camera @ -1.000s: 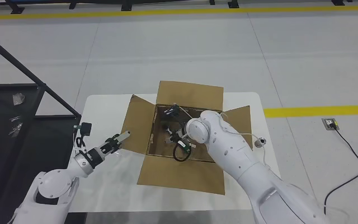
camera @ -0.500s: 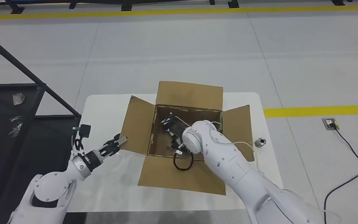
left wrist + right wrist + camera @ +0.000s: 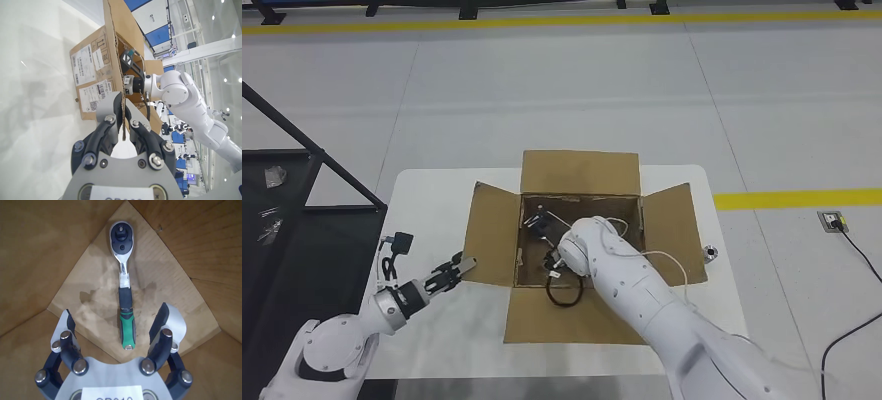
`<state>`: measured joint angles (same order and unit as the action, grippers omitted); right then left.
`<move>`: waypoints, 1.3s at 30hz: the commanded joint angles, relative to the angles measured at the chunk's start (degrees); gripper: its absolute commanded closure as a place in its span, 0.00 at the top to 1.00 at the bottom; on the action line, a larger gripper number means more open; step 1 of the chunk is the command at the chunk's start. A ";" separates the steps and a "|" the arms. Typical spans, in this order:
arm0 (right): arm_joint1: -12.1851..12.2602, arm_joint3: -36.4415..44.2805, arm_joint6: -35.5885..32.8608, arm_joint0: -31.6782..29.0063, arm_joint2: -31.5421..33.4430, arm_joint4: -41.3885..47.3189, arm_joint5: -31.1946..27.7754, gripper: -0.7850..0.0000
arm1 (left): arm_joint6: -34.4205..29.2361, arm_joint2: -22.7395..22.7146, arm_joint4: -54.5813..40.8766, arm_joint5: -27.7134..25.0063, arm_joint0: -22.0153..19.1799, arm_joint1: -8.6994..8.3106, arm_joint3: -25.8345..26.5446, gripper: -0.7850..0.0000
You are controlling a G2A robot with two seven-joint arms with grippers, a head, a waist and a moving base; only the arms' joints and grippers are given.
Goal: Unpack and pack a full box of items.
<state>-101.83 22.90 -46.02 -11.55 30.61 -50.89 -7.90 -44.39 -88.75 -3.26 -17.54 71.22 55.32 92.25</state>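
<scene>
Top view: the cardboard box (image 3: 577,312) stands open on the white surface (image 3: 432,205). The left tool (image 3: 464,266) is at the edge of the box's left flap, and the right arm (image 3: 592,255) goes down into the box.

Left wrist view: white barcode labels (image 3: 88,94) and printed handling symbols cover the box's side. The left tool (image 3: 122,102) is pinched narrow on the flap's corrugated edge.

Right wrist view: the right tool (image 3: 115,310) is spread wide and holds nothing. Between its fingers, untouched, lies the green-and-black handle of a ratchet wrench (image 3: 123,298) on the box floor.
</scene>
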 commanded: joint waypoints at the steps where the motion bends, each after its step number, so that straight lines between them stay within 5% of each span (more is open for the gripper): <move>1: -0.37 -1.89 0.74 0.46 0.26 0.38 -0.57 1.00 | -0.45 -0.10 -0.08 -0.59 0.22 -0.06 0.10 0.00; 4: -0.80 -4.42 1.43 1.04 0.75 1.11 -1.71 1.00 | -1.31 -0.33 -0.34 -1.31 0.45 -0.16 0.18 0.00; 13: -1.58 -9.03 2.89 1.99 1.48 1.52 -4.64 0.70 | -3.59 -0.88 -0.43 -3.00 0.93 -0.50 0.07 0.00; 24: -2.57 -10.98 1.34 2.06 1.42 0.57 -5.65 0.48 | -3.70 -1.46 -0.96 -3.18 0.92 -0.75 -0.40 0.00; 30: -3.05 -11.86 -1.70 2.49 1.30 -0.07 -6.07 0.45 | -3.62 -1.57 -1.11 -3.08 0.74 -0.86 -0.46 0.00; 36: -3.48 -12.12 -3.37 2.94 1.23 -0.82 -5.14 0.09 | -3.50 -1.67 -1.32 -2.94 0.41 -0.96 -0.56 0.00; 39: -3.58 -12.39 -4.59 3.37 1.35 -0.85 -5.78 0.00 | -3.44 -1.62 -1.34 -2.95 0.23 -1.00 -0.62 0.00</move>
<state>-105.39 10.61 -50.23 -8.31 31.92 -51.74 -13.47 -47.83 -90.41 -4.59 -20.51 71.51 54.33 91.64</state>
